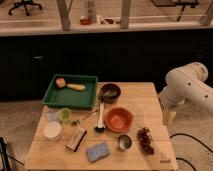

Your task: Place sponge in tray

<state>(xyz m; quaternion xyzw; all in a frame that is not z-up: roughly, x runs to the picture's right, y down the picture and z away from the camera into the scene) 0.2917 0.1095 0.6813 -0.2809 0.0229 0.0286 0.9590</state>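
The sponge (98, 151), a small flat blue-grey pad, lies on the wooden table near its front edge, between a tan-and-dark block (76, 138) and a small metal cup (124, 142). The green tray (70, 95) stands at the table's back left and holds an orange-yellow long-handled item (70, 85). My white arm (187, 87) comes in from the right. My gripper (169, 116) hangs by the table's right edge, far from both the sponge and the tray, with nothing seen in it.
An orange bowl (119, 119) and a dark bowl (110, 92) stand mid-table with a ladle (101, 120) to the left of them. A green cup (64, 115) and a white round item (52, 131) are at the left. Dark grapes (145, 140) lie front right. A dark counter runs behind.
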